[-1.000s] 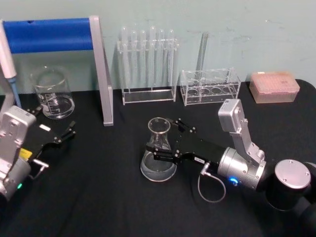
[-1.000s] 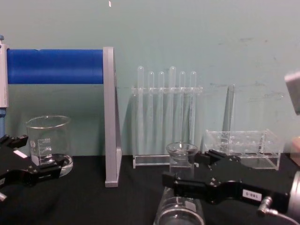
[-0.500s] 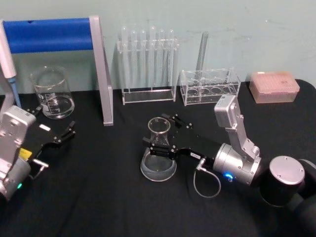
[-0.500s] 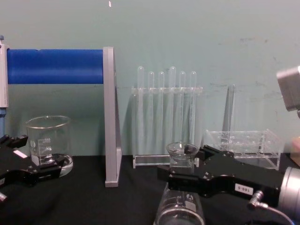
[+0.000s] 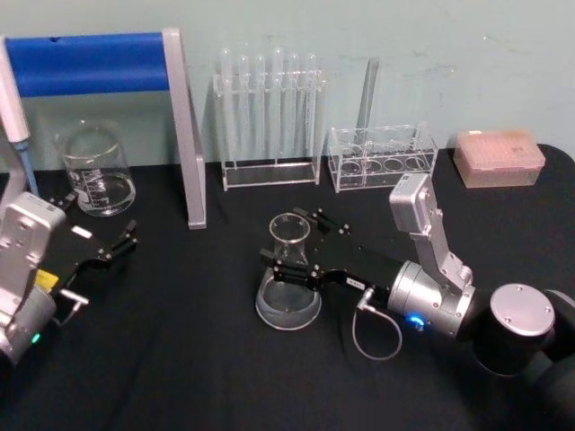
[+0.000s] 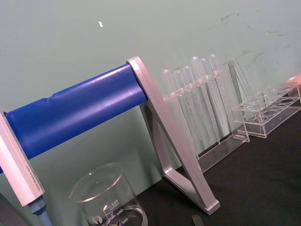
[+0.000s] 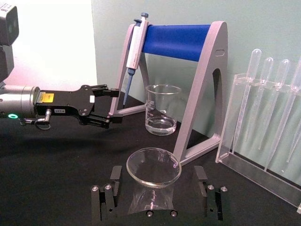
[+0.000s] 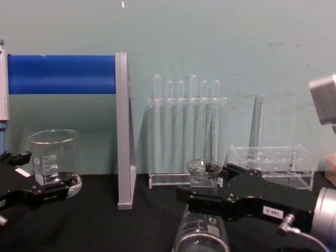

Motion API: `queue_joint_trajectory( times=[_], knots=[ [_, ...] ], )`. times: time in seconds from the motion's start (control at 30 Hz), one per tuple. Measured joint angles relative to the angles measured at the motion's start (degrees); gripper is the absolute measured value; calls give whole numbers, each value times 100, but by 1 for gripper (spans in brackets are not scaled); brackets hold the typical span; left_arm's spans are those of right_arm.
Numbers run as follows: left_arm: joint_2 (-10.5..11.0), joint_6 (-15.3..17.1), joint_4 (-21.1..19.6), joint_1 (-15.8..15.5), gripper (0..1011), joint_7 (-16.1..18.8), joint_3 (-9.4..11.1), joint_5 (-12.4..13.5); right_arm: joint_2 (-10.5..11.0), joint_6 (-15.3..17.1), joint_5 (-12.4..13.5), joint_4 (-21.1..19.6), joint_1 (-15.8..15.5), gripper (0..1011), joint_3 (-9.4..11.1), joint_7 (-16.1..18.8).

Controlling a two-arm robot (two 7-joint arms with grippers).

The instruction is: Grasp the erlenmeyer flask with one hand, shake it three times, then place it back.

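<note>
Head view: the erlenmeyer flask (image 5: 288, 292) stands upright on the black table (image 5: 180, 359), mouth up, between the right gripper's (image 5: 289, 242) parted fingers.

Right wrist view: gaps show on either side of its neck. Beyond, the left gripper (image 7: 117, 106) sits spread near the beaker (image 7: 162, 110).

Chest view: the flask's long axis is vertical.

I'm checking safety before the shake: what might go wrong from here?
The open black right gripper straddles the smooth neck of the clear glass conical flask; closing off-centre might tip it. The clear plastic rack of test tubes stands behind; a wide shake might strike it.
</note>
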Motion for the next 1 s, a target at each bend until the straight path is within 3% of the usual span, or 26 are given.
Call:
queue_joint_trajectory(
  times=[0.17, 0.57, 1.0],
  knots=[
    [0, 0, 0, 0, 1001, 0, 0, 0, 2, 2, 2, -3, -2, 866, 2, -1],
    [0, 0, 0, 0, 1001, 0, 0, 0, 6, 2, 9, -9, -7, 484, 2, -1],
    [0, 0, 0, 0, 1001, 0, 0, 0, 30, 26, -10, -87, -14, 450, 16, -27]
  ],
)
